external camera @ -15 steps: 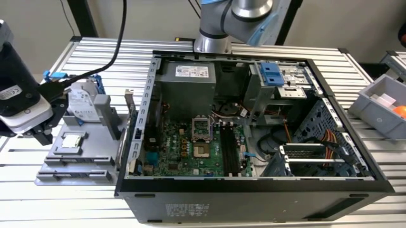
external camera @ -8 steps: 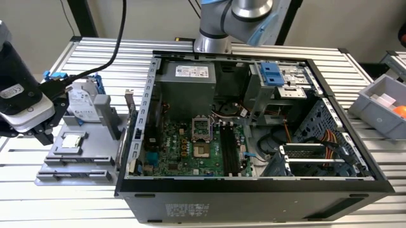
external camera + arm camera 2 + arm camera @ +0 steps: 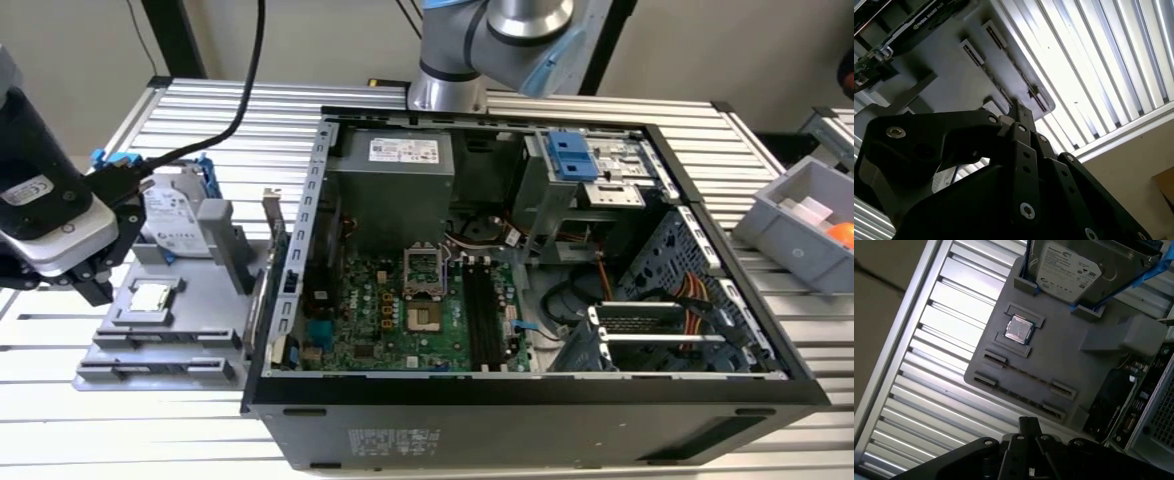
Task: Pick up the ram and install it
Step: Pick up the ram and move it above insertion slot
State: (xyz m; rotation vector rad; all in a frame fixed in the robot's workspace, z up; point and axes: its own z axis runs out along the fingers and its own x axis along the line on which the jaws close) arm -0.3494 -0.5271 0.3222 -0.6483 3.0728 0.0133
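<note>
Ram (image 3: pixel 1026 374) on edge as a thin dark strip between two end clips of the grey holder (image 3: pixel 1084 365), beside the square silver processor (image 3: pixel 1019 330), the blue-framed hard drive (image 3: pixel 1074 267) beyond. Black tool (image 3: pixel 1025 425) near the holder's edge closest to the ram, clear of it; apart or together, cannot tell. Holder flat on the slatted metal surface (image 3: pixel 929 365), at the exterior view's left of the open computer case (image 3: pixel 534 395).

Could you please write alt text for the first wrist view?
The dark gripper hangs near a grey parts holder on a slatted table. The holder carries a silver processor chip, a hard drive in a blue frame, and a thin dark strip, likely the ram.
</note>
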